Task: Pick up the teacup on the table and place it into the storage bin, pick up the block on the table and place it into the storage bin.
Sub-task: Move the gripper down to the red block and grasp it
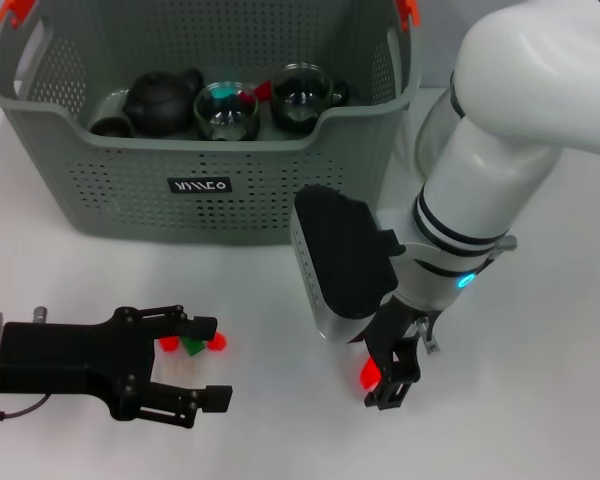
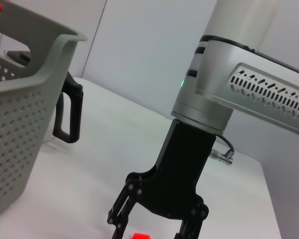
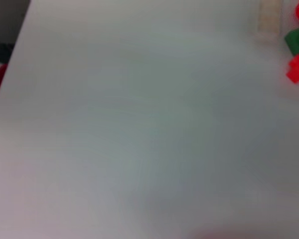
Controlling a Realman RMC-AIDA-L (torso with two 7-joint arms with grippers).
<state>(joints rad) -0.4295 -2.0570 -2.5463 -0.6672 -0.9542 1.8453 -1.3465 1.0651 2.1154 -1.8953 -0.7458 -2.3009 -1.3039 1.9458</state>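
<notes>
Left gripper (image 1: 202,362) low over the white table (image 1: 540,400) at front left, fingers spread wide, nothing between them. Small blocks lie on the table below its fingers: two red blocks (image 1: 168,344), a green block (image 1: 193,347) between them, and a pale block (image 1: 185,368) lying below the open fingers. None is gripped.

Storage bin (image 1: 210,190) stands at the back, left of centre, grey-green and perforated, with orange corner clips (image 1: 18,10) and a black label (image 1: 201,185) on its front wall. Inside: dark teapot (image 1: 160,98), small dark cup (image 1: 110,125), and two glass teacups (image 1: 227,110) side by side, with bits of red and green showing near them.

Right gripper (image 1: 385,385) at centre-right, pointing down close to the table, fingers partly spread with a red block (image 1: 370,375) between them; cannot tell whether the pads touch it. The left wrist view shows this gripper (image 2: 149,229) above the red block (image 2: 141,235).
</notes>
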